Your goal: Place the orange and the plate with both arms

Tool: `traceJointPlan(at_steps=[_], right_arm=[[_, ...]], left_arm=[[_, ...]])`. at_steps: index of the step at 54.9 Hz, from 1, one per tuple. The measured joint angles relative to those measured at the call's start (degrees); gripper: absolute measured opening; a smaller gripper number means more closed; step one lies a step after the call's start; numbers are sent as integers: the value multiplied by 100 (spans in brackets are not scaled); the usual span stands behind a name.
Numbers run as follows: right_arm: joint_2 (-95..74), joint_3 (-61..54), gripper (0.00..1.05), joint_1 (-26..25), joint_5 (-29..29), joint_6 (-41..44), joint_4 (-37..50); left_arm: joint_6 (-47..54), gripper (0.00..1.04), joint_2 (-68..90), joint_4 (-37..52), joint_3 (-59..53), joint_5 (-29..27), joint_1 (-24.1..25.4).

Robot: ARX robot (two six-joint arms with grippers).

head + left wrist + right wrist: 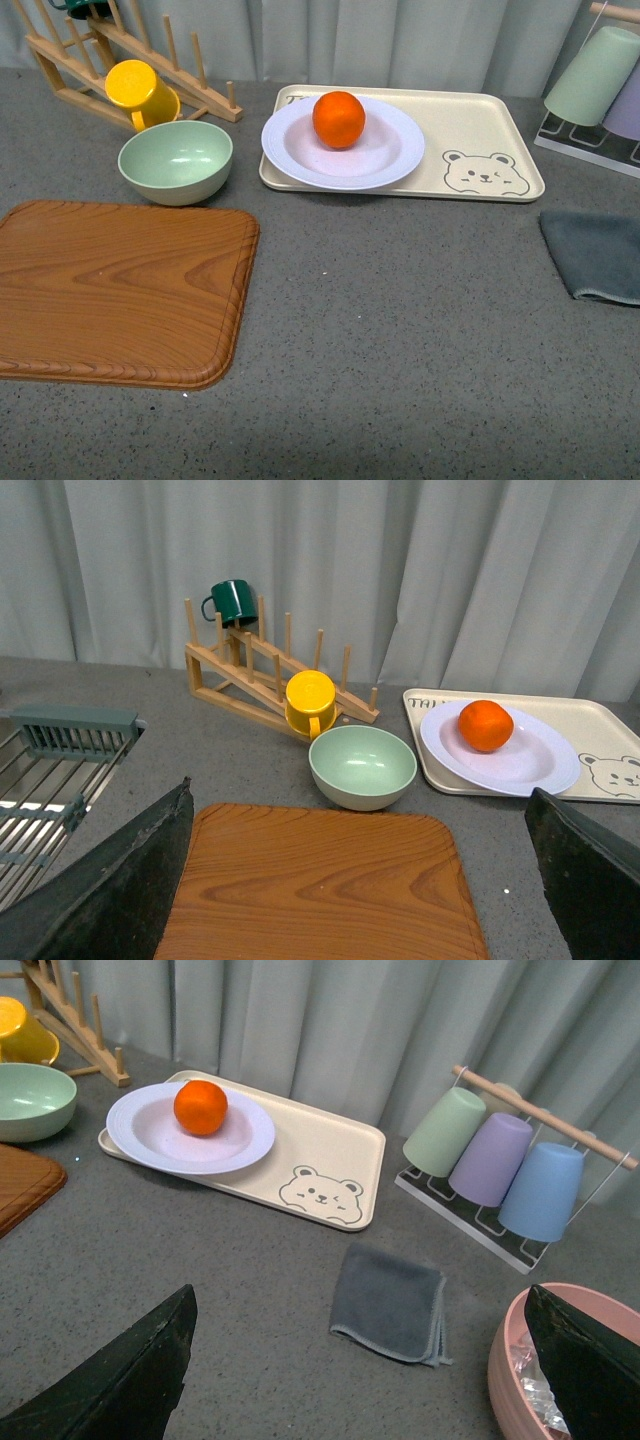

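The orange (339,119) sits in the pale lavender-white plate (395,160), which rests on the left part of the beige bear tray (480,130) at the back of the table. Both also show in the left wrist view, the orange (486,725) in the plate (530,770), and in the right wrist view, the orange (200,1107) in the plate (150,1140). Neither arm shows in the front view. My left gripper (360,880) is open and empty above the wooden board (320,890). My right gripper (360,1370) is open and empty above the grey cloth (390,1300).
A mint green bowl (176,160) and a yellow cup (140,90) on a wooden rack (190,70) stand at the back left. The wooden board (120,290) lies front left. A cup stand (500,1160) and a pink bowl (530,1380) are to the right. A sink rack (50,770) lies far left.
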State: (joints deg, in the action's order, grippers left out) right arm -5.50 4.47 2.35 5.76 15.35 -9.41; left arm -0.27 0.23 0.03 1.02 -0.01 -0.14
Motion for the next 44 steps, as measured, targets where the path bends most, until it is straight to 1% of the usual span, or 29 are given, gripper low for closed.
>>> traceJointPlan(at_steps=[10,26,30,35,36,41,42,44], right_arm=[[87,-17,96,55,-184,133,151],[131,-46,95,44,-238,83,212],[400,-339,83,-125,-472,-461,765],[525,-411,68,-227,-586,-1062,907],[525,-411,66,-227,-581,-1099,911],[529,-413,46,-227,-553,-1338,916],[529,-413,44,-227,-553,-1349,916],[529,-413,37,-232,-555,-1386,916]], left_arm=[[0,98,0,0,0,0,0],[0,98,0,0,0,0,0],[0,98,0,0,0,2,0],[0,98,0,0,0,-13,0],[0,98,0,0,0,-11,0],[0,98,-2,0,0,-4,0],[0,98,-2,0,0,-7,0],[0,98,-2,0,0,-4,0]])
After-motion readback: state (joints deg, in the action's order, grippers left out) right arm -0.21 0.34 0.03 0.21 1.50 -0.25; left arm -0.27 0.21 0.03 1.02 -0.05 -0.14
